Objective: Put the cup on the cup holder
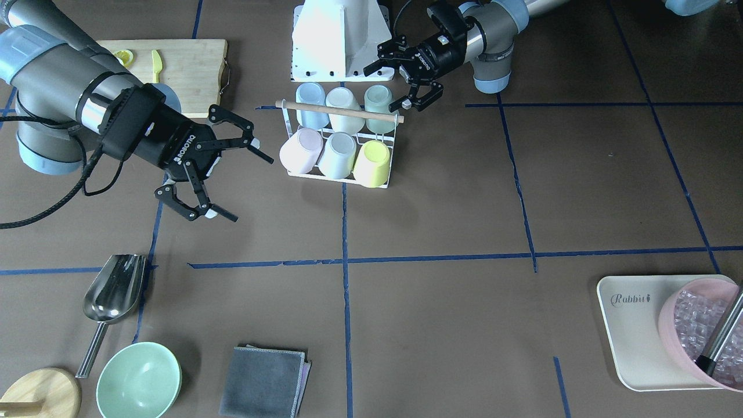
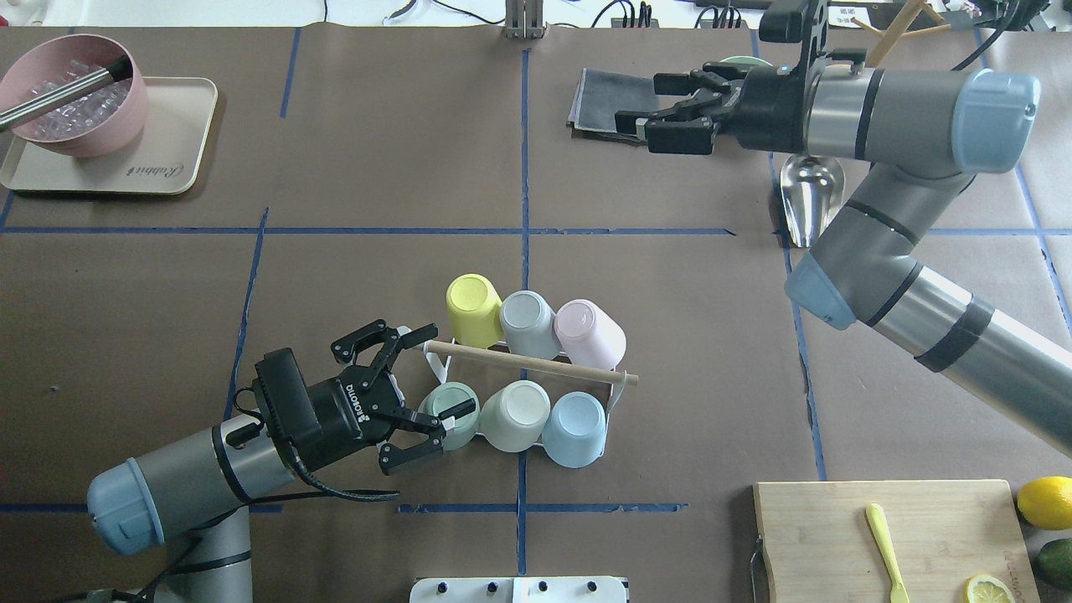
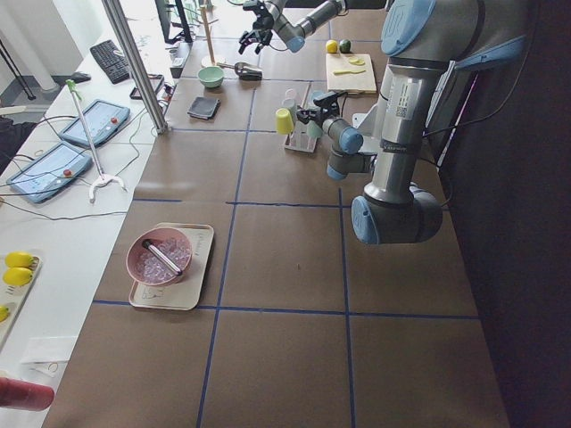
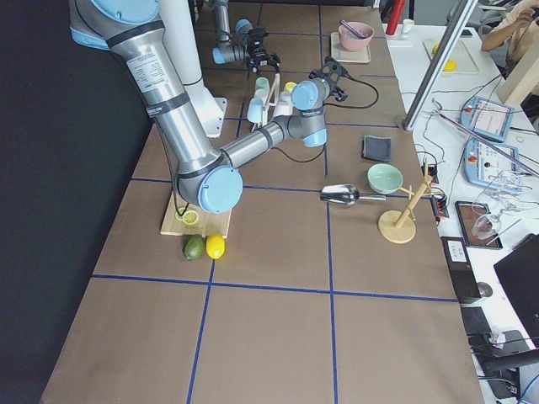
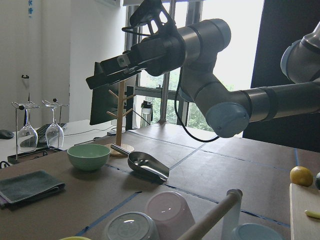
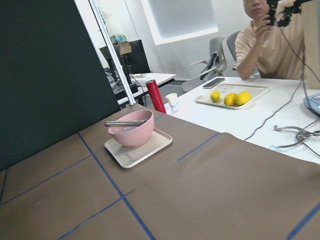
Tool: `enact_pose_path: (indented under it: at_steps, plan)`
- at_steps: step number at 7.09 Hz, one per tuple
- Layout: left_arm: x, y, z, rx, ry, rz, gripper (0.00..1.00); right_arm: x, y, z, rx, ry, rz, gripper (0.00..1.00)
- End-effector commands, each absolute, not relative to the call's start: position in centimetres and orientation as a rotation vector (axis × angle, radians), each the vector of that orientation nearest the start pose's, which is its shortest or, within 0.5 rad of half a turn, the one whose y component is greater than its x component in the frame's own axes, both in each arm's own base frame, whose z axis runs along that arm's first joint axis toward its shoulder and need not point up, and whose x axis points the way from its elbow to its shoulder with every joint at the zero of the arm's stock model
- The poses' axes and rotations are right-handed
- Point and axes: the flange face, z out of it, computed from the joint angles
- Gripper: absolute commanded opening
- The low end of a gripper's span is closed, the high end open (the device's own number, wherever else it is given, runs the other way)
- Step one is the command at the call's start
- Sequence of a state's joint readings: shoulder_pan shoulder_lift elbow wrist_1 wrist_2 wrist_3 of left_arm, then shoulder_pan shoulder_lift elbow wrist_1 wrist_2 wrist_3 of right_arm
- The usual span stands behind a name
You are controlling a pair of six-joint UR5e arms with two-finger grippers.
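Overhead view, 12 o'clock lying away from the robot. The cup holder (image 2: 532,362) stands mid-worktop (image 2: 377,151), six cups mouth-down on its prongs in two rows. The left pincer (image 2: 444,373), spread, sits at the rack's 9 o'clock end, just beside the mint cup (image 2: 452,394); contact cannot be judged. The right pincer (image 2: 641,105), also spread, hangs raised and well apart toward 1 o'clock. Broad brown surface separates the rack from the cutting board (image 2: 821,536) at 4 o'clock, the steel scoop (image 2: 808,197) at 2, and the tray (image 2: 167,172) bearing a pink bowl (image 2: 84,142) at 10.
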State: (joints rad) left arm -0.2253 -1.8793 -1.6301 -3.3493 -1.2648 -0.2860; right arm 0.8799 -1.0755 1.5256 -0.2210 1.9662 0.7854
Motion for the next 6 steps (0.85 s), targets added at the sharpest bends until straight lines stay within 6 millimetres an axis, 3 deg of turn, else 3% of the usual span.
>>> enact_pose_path:
  at_steps: [1, 2, 4, 6]
  plan:
    - [44.3, -30.5, 27.9, 1.638, 1.390, 0.253, 1.00, -30.5, -57.2, 25.4, 0.962, -1.244, -0.201, 1.00]
    - [43.7, -31.5, 27.7, 1.645, 1.371, 0.244, 1.00, -30.3, -58.5, 26.4, 0.860, -1.164, -0.156, 1.00]
    - [42.6, -35.7, 25.2, 1.629, 1.305, 0.191, 1.00, -30.0, -60.3, 28.4, 0.696, -1.035, -0.086, 1.00]
    - [41.7, -39.7, 24.1, 1.584, 1.167, 0.185, 1.00, -29.1, -61.8, 30.9, 0.540, -0.919, -0.027, 1.00]
